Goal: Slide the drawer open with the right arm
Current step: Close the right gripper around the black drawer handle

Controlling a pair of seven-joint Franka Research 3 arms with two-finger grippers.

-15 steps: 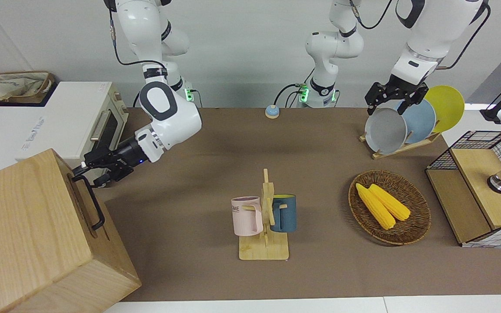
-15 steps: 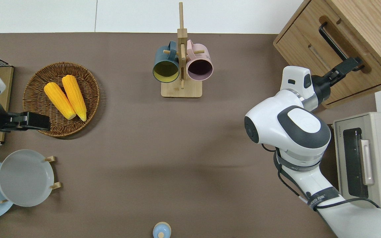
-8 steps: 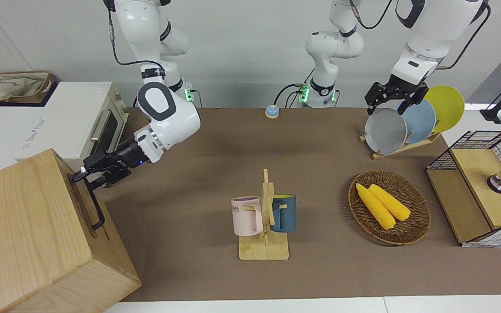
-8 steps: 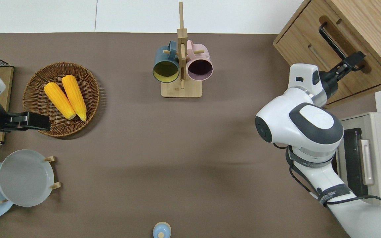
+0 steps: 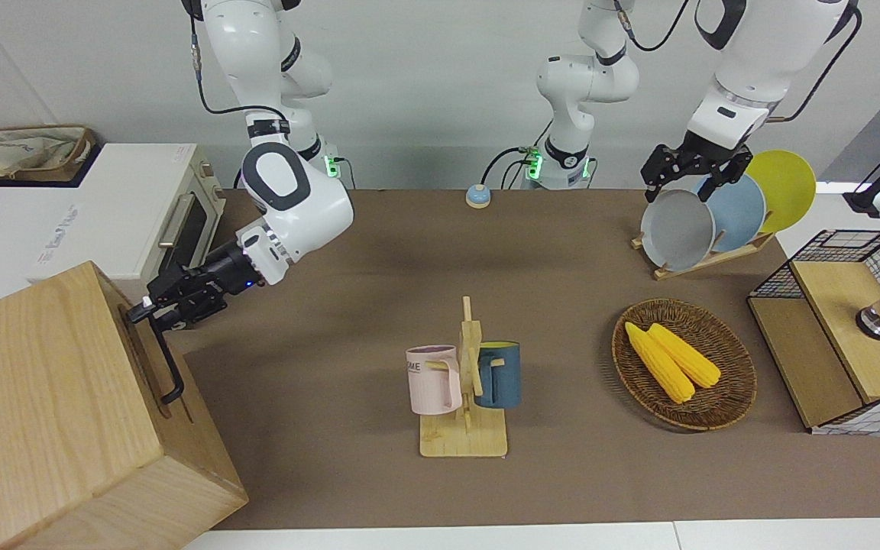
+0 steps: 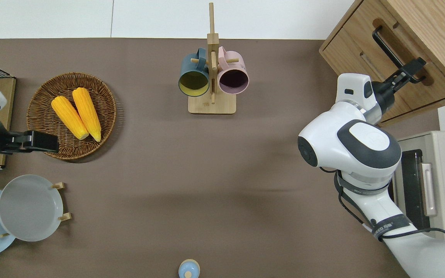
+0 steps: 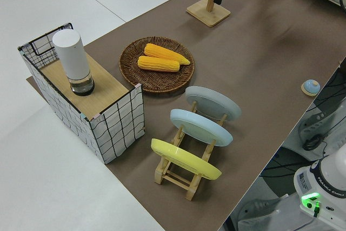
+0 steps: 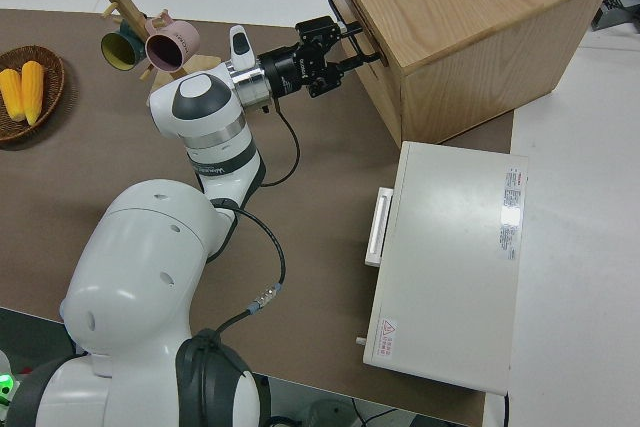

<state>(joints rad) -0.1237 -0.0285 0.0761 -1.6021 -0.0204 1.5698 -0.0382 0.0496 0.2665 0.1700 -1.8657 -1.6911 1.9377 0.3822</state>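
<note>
Right tool clamped on the bar handle of the drawer (shut, in the wooden box), at the tabletop corner farthest from the robots at the right arm's end. Left arm parked.

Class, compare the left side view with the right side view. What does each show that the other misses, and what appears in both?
Only the left side view shows the plate rack with its three plates, the wire-mesh box carrying a white cylinder, and the small bell.

Only the right side view shows the drawer and its black handle with the right pincer at it.

Both show the corn basket, the mug stand and the toaster oven.
</note>
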